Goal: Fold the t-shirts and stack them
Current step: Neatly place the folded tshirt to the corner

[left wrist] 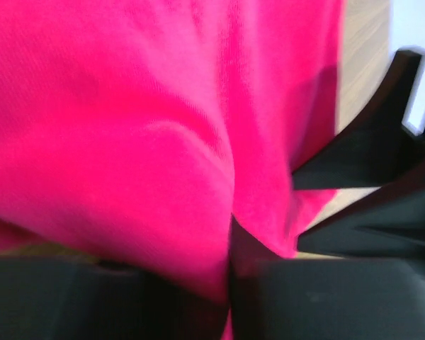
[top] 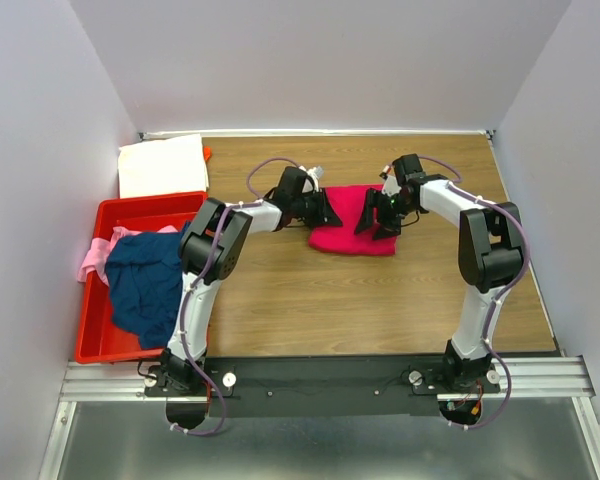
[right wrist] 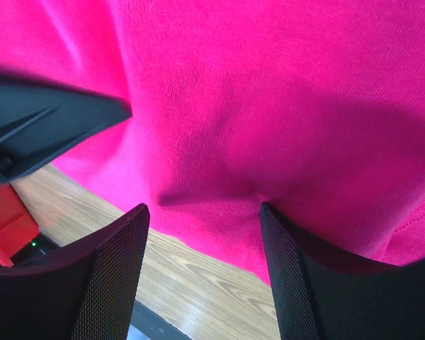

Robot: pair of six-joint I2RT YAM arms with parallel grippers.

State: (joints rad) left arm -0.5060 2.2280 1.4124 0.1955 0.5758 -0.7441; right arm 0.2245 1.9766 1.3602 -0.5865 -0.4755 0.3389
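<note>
Two arms worked a magenta shirt (top: 348, 232) lying folded on the surface (top: 330, 300), to the right of the red bin (top: 140, 212). The left tool (left wrist: 230, 280), at the shirt edge nearer the bin, appeared clamped on a pinch of the cloth. The right tool (right wrist: 202, 212), at the edge farther from the bin, stood with its fingers apart over the fabric and gripped nothing.

The folded shirt looked best served by the left tool alone dragging it toward the white shirt. That tool would then need to pull left and back across the surface, so the cloth slid flat rather than bunching toward the bin side. The right tool could stay open and take no hold.

A navy shirt (top: 145, 285) lay heaped in the bin, with a pale pink shirt (top: 95, 258) spilling over the bin's far-left rim. A white shirt (top: 162, 165) lay flat just behind the bin.

Both wrist views were filled with magenta cloth, and the left one was blurred. How many layers the left tool held could not be told. The arms covered the shirt's side edges from above, leaving sleeves and collar unseen.
</note>
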